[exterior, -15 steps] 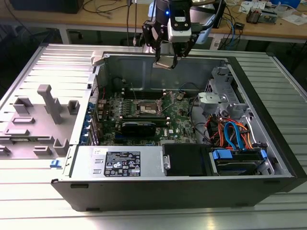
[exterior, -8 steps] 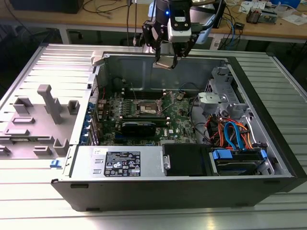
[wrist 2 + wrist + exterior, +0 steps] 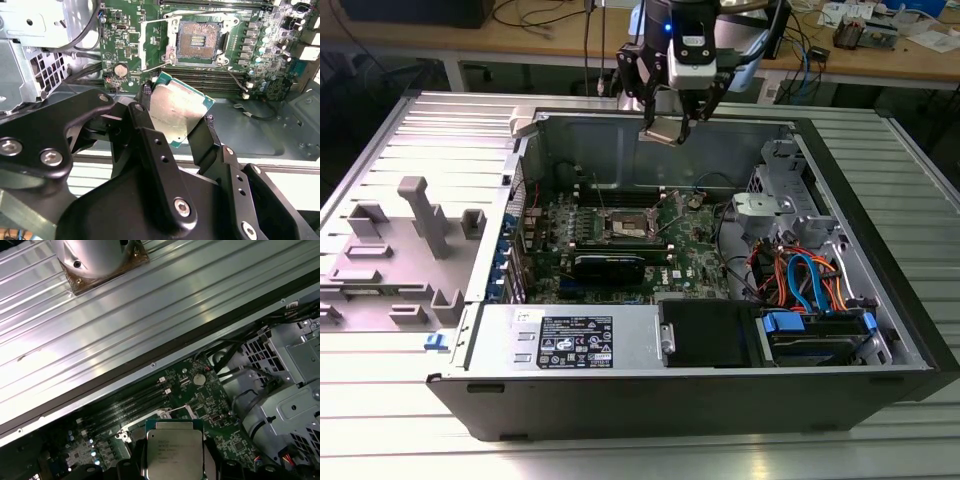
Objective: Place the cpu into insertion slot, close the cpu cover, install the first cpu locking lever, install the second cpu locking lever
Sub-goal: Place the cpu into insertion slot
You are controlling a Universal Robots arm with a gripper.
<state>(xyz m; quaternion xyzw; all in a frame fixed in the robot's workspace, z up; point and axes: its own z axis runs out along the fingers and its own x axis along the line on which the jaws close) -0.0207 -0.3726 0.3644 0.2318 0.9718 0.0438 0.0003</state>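
My gripper (image 3: 665, 128) hangs above the open computer case, near its rear wall, shut on the cpu (image 3: 662, 130). In the second wrist view the cpu (image 3: 177, 112) is a tilted silvery square between the two black fingers (image 3: 150, 135) of the gripper (image 3: 177, 107). The first wrist view shows the cpu (image 3: 172, 447) flat on, held in the gripper (image 3: 172, 460). The insertion slot (image 3: 200, 40) on the green board lies bare below and apart from the chip, also seen as the insertion slot (image 3: 625, 228). The cpu cover (image 3: 144, 45) stands swung open beside it. A thin locking lever (image 3: 235, 79) sticks out unlatched.
A long black card (image 3: 610, 265) sits in front of the socket. Memory slots (image 3: 210, 80) run beside it. A drive cage (image 3: 785, 200) and coloured cables (image 3: 800, 280) crowd the exterior view's right. A grey fixture (image 3: 420, 220) stands outside the case on the left.
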